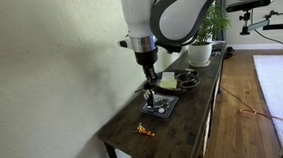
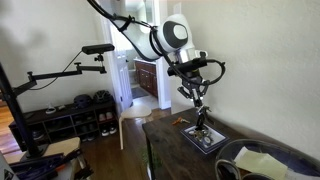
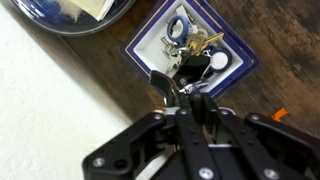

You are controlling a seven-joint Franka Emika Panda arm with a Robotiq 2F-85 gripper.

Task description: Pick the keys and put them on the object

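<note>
The keys (image 3: pixel 192 48), a cluster of silvery and dark metal pieces, hang over the pale inside of the object (image 3: pixel 235 72), a shallow dark-rimmed tray on the wooden table. My gripper (image 3: pixel 180 88) is just above the object, with its fingers closed together on the upper end of the keys. In both exterior views the gripper (image 1: pixel 150 85) (image 2: pixel 200 108) points straight down over the object (image 1: pixel 162 108) (image 2: pixel 207 140), with the keys (image 2: pixel 203 126) dangling onto it. A small orange-red piece (image 1: pixel 145 132) (image 3: pixel 281 114) lies apart on the table.
A round dark dish (image 1: pixel 187 81) (image 3: pixel 45 22) holding paper sits just beyond the object, and a white plant pot (image 1: pixel 200 53) stands behind it. The narrow table (image 1: pixel 185 126) runs along a wall. A dish (image 2: pixel 232 160) fills an exterior view's foreground.
</note>
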